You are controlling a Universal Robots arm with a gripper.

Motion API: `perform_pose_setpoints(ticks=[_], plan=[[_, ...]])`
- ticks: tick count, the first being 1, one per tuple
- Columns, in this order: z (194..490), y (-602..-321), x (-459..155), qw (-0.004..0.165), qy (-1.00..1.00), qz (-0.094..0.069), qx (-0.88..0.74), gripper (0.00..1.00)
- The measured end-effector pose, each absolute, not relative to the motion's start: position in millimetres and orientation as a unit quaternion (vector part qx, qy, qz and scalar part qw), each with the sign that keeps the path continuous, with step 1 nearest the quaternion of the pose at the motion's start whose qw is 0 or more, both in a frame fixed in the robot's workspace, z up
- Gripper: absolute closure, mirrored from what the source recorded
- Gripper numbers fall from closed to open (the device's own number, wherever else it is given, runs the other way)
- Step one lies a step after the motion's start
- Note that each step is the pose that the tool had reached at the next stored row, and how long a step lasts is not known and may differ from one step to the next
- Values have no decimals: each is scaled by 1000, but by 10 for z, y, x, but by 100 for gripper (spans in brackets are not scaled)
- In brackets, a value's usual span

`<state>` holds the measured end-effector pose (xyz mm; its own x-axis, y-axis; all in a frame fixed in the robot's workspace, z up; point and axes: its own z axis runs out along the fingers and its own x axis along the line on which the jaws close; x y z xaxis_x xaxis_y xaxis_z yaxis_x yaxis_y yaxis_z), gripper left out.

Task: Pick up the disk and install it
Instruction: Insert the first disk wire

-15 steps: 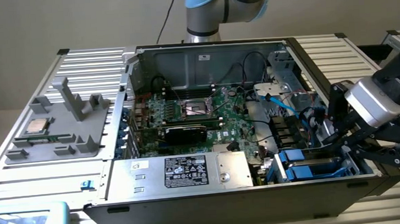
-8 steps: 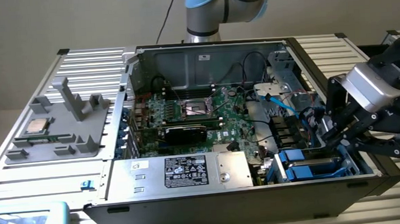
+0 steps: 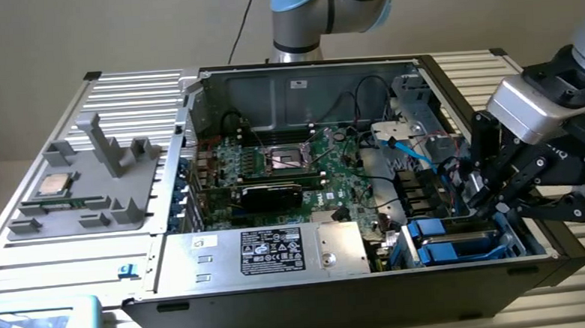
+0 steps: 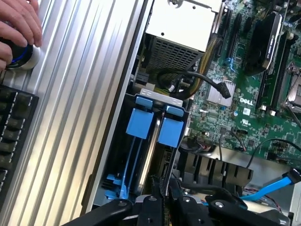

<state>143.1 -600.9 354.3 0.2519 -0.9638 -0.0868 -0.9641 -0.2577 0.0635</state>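
While it hangs over the open computer case (image 3: 180, 305), the gripper (image 3: 497, 202) (image 4: 165, 203) has its jaws drawn nearly closed at the end of the disk (image 3: 457, 247) (image 4: 141, 125); whether they pinch it cannot be told. The disk stands in the drive bay (image 3: 524, 236) beside a second blue carrier (image 4: 170, 132), and a grey tray (image 3: 35, 226) holds a processor chip (image 3: 53, 185)

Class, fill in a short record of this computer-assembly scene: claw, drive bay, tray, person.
Claw: claw at the drive bay of the open computer case, exterior view's right
Drive bay: two blue disk carriers seated side by side
Tray: processor chip on grey tray beside the case
Person: hand on a round button
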Motion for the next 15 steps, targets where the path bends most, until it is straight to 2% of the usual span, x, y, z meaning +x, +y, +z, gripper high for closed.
perform_pose_setpoints(ticks=[10, 15], plan=[[3548, -5837, 1426, -67, 612, 1, -788, 84], [3563, -5717, 1427, -91, 611, -17, -786, 84]])
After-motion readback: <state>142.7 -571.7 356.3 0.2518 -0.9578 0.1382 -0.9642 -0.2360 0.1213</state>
